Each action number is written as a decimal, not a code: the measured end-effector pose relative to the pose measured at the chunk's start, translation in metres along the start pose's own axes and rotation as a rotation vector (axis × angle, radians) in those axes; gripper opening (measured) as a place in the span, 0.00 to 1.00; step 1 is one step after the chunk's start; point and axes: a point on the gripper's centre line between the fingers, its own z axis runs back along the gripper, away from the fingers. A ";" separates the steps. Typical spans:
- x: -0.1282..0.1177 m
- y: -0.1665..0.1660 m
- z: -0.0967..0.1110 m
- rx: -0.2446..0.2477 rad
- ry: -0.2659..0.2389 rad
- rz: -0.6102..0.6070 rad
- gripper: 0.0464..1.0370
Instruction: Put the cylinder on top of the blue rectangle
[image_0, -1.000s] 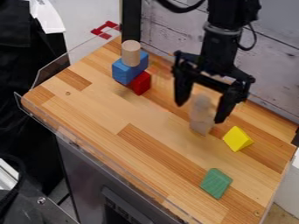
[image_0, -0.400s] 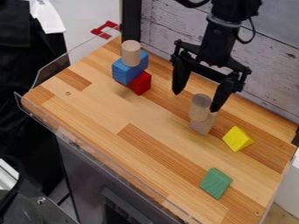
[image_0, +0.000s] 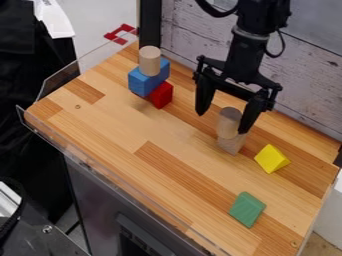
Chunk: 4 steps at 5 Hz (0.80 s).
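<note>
My gripper (image_0: 222, 120) hangs open over the back right part of the wooden top, its two fingertips spread wide. Between and just below them a greyish wooden cylinder (image_0: 229, 121) stands upright on a pale wooden block (image_0: 232, 144); whether a fingertip touches it I cannot tell. At the back left, a light wooden cylinder (image_0: 149, 61) stands upright on the blue rectangular block (image_0: 148, 78). That blue block rests on a red block (image_0: 161, 95).
A yellow triangular block (image_0: 272, 159) lies right of the pale block, and a green block (image_0: 247, 209) lies nearer the front right. Clear low walls (image_0: 59, 81) run along the left side and front. A white plank wall (image_0: 308, 65) stands behind.
The gripper has moved a little up and to the left in view over the second, dipping slightly lately. It stays open, and the blocks and cylinders have kept their places.
</note>
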 end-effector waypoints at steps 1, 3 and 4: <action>0.002 -0.001 -0.002 -0.019 0.002 0.005 0.91; 0.004 -0.002 -0.007 -0.052 -0.029 0.026 0.48; -0.003 0.002 -0.005 -0.038 -0.014 0.034 0.48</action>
